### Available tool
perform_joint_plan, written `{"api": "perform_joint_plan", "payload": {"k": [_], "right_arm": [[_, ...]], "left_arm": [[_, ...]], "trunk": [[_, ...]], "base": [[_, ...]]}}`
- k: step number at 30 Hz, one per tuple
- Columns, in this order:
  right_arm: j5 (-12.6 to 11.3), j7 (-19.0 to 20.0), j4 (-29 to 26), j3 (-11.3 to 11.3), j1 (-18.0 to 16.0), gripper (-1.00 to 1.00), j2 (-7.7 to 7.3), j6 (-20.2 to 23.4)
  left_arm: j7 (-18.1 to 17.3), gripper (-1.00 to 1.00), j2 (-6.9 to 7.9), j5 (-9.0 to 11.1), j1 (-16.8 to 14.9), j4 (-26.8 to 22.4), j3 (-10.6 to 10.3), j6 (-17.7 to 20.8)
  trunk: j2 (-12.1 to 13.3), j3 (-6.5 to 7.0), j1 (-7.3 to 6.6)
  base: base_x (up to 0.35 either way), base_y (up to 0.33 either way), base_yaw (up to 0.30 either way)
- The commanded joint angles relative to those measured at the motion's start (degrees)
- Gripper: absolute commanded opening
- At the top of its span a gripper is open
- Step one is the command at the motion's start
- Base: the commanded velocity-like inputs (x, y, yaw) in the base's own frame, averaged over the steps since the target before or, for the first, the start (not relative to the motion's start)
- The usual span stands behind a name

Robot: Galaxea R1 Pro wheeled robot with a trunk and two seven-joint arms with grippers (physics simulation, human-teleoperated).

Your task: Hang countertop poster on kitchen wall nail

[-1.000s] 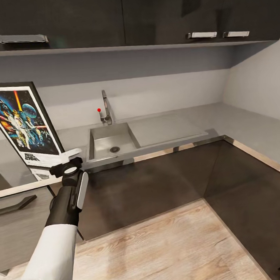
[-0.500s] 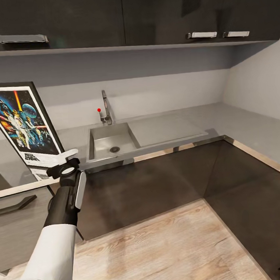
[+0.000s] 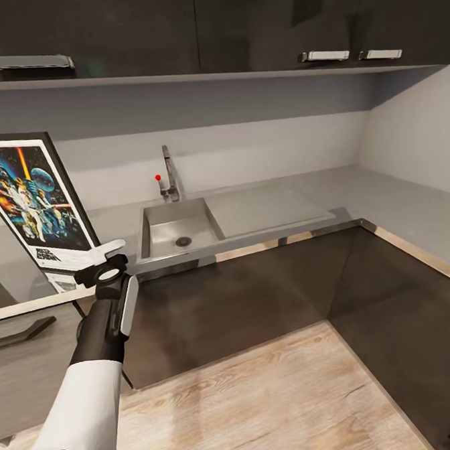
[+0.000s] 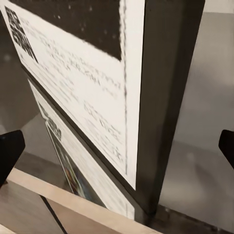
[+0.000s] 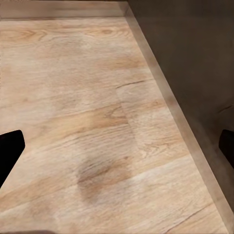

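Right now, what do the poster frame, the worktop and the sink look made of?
Thin black poster frame: matte, probably painted wood or plastic; no glare on the print.
Long grey kitchen worktop: matte, stone-like or laminate, with a shiny metal front edge.
Inset rectangular sink: brushed steel by its soft grey sheen, as does the tall tap.

I note matt grey countertop (image 3: 378, 204), shiny metal sink (image 3: 178, 229), glossy dark cabinets (image 3: 243, 297), grainy pale wood floor (image 5: 87, 122).

Black block logo on the white lower border of the upright black-framed space-scene poster (image 3: 39, 201), too small to read in head view, fine credit lines on the same border, blurred and illegible in left wrist view
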Motion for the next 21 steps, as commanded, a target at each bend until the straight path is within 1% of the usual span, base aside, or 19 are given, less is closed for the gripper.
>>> {"api": "perform_joint_plan", "payload": {"k": [1,5,8,21], "right_arm": [[0.6,-0.4,-0.1,0.0,0.0,1.00,0.00,0.1],[0.6,-0.4,-0.1,0.0,0.0,1.00,0.00,0.1],[0.6,-0.4,-0.1,0.0,0.0,1.00,0.00,0.1],[0.6,-0.4,-0.1,0.0,0.0,1.00,0.00,0.1]], "left_arm": [[0.1,1.00,-0.03,0.0,0.0,-0.1,0.0,0.3],[0.1,1.00,-0.03,0.0,0.0,-0.1,0.0,0.3],[0.1,1.00,-0.03,0.0,0.0,-0.1,0.0,0.3],[0.1,1.00,-0.03,0.0,0.0,-0.3,0.1,0.3]], "trunk": [[0.0,-0.04,0.00],[0.0,-0.04,0.00],[0.0,-0.04,0.00],[0.0,-0.04,0.00]], "base": [[0.001,-0.001,0.000],[0.165,-0.027,0.000],[0.066,-0.009,0.000],[0.010,-0.001,0.000]]}}
